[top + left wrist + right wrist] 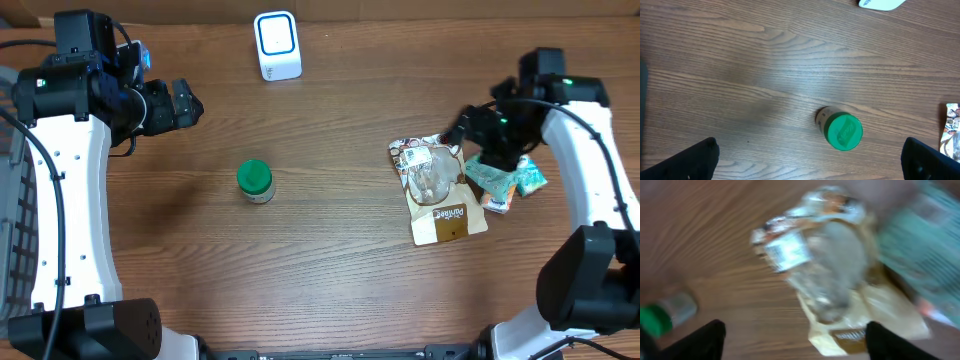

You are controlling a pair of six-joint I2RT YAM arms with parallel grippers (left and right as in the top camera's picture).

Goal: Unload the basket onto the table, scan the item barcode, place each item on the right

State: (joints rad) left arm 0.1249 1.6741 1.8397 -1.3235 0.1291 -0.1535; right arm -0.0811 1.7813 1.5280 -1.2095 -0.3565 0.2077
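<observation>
A brown and clear snack bag [438,190] lies flat on the table at the right, with a white label [787,250] near its top. My right gripper [466,140] hovers just above the bag's upper right part. Its fingers [700,340] are spread wide and the bag [835,275] lies under them, not gripped; this view is blurred. The white scanner [277,45] stands at the back centre. My left gripper [186,103] is open at the left, above bare table, with nothing between its fingers [685,160].
A small bottle with a green cap [255,182] stands left of centre, also seen as the bottle [842,131] in the left wrist view. A teal packet [505,178] lies against the bag's right side, under my right arm.
</observation>
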